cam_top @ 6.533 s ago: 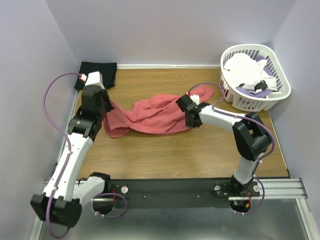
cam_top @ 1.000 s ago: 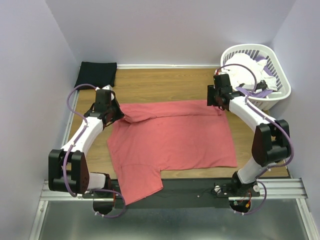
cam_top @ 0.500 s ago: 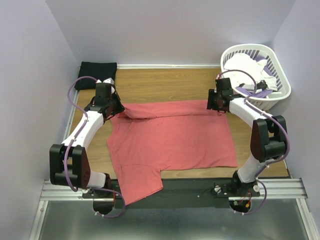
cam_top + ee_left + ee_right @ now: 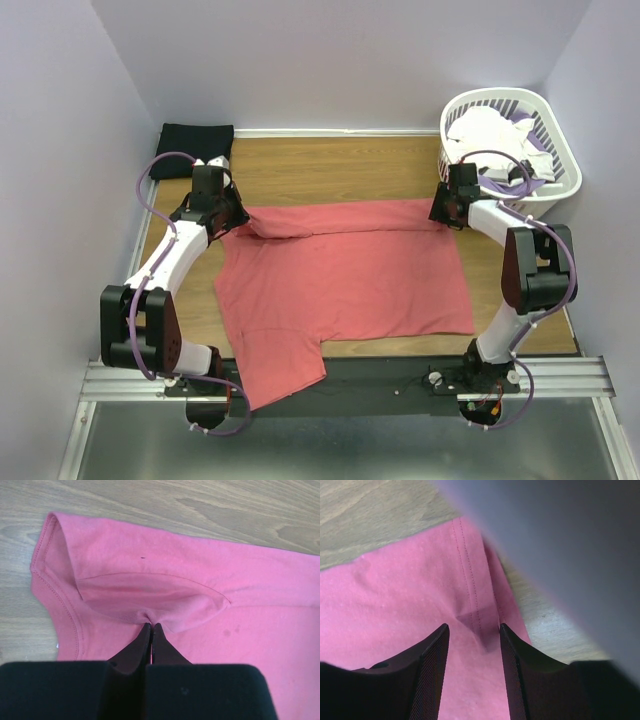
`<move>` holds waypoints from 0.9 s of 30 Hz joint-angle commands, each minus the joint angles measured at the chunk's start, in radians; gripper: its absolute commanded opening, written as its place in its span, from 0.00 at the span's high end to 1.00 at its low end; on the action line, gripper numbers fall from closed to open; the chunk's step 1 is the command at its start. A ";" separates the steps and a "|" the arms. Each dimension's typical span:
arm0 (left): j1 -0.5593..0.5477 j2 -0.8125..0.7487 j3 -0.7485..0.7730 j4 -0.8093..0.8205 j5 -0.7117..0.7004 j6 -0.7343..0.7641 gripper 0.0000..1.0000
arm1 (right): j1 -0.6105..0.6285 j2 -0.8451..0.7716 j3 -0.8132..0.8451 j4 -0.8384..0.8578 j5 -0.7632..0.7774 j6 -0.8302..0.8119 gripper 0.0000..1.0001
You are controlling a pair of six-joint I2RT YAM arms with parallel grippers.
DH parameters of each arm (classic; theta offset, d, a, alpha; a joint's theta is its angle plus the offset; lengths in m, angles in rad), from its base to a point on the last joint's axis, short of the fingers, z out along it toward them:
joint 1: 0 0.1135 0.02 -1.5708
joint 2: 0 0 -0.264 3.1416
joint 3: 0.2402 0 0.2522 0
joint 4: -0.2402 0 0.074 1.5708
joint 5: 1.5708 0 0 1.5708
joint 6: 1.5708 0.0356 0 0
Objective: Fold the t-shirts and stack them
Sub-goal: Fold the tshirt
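The coral-red t-shirt [image 4: 340,275] lies spread flat on the wooden table, its near sleeve hanging over the front edge. My left gripper [image 4: 237,222] is at the shirt's far left corner, shut on a pinched-up fold of the cloth [image 4: 150,575] at its tips [image 4: 151,626]. My right gripper [image 4: 440,212] is at the far right corner, open, its fingers straddling the stitched hem [image 4: 470,580] with a small crease between them [image 4: 472,627]. The black t-shirt [image 4: 192,147] lies folded in the back left corner.
A white slatted basket [image 4: 560,190] with white and lilac cloth stands at the back right, close beside my right arm. A blurred grey surface [image 4: 560,540] fills the upper right of the right wrist view. Walls enclose the table on three sides.
The shirt, bunched several seconds ago, now lies flat. Over the last second my right gripper slid right along the far edge to the corner and its jaws narrowed. The left gripper barely moved.
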 commanded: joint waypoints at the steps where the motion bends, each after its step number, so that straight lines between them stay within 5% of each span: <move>1: 0.005 0.008 0.007 0.017 0.025 0.016 1.00 | -0.006 -0.044 -0.039 -0.019 0.006 0.018 0.49; 10: 0.003 0.002 0.005 0.017 0.016 0.013 1.00 | 0.070 -0.173 -0.037 -0.016 0.038 -0.039 0.49; 17: 0.005 -0.010 -0.010 0.040 0.016 0.016 1.00 | 0.126 -0.096 -0.054 -0.016 0.218 -0.106 0.99; 27: 0.005 -0.004 -0.028 0.079 0.037 0.039 1.00 | 0.128 0.028 -0.032 -0.001 0.348 -0.119 0.99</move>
